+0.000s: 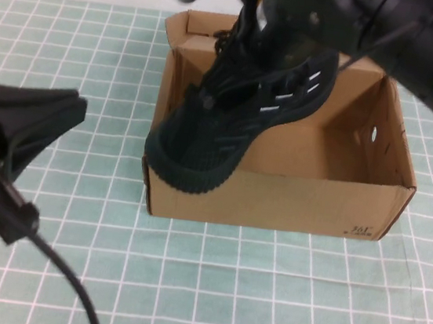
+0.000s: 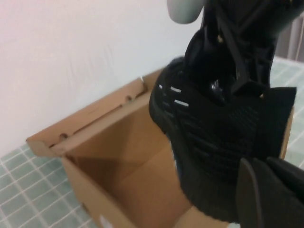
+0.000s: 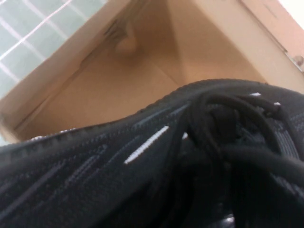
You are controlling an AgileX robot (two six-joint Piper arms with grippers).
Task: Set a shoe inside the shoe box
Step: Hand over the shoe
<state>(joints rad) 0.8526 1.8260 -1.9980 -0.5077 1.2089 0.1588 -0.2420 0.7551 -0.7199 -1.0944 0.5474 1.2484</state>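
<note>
Over by the left edge of the worktop (image 1: 45, 267), which has a pale green grid cloth on it, the left hand (image 1: 45, 113) is on the move high up with its fingers shut on nothing, well apart from the box and pointing toward it. Next along, the shoe (image 1: 239, 109) is up in the air, tilted toe-down, with the toe poking out over the front-left corner of the shoe box (image 1: 275, 201) and the heel end back over the open inside. The box sits near the middle toward the far edge, flap lid folded back behind it, and the bit of its floor I can see is bare. The right hand (image 1: 279, 8) comes in from the right side and is clamped shut on the shoe around the collar and laces. So I'd say roughly halfway: picked up and carried over, but it's not yet lowered in or let go. There's small dark print on the box's front right corner, too tiny for me to read. No brand I can make out on the shoe.
</note>
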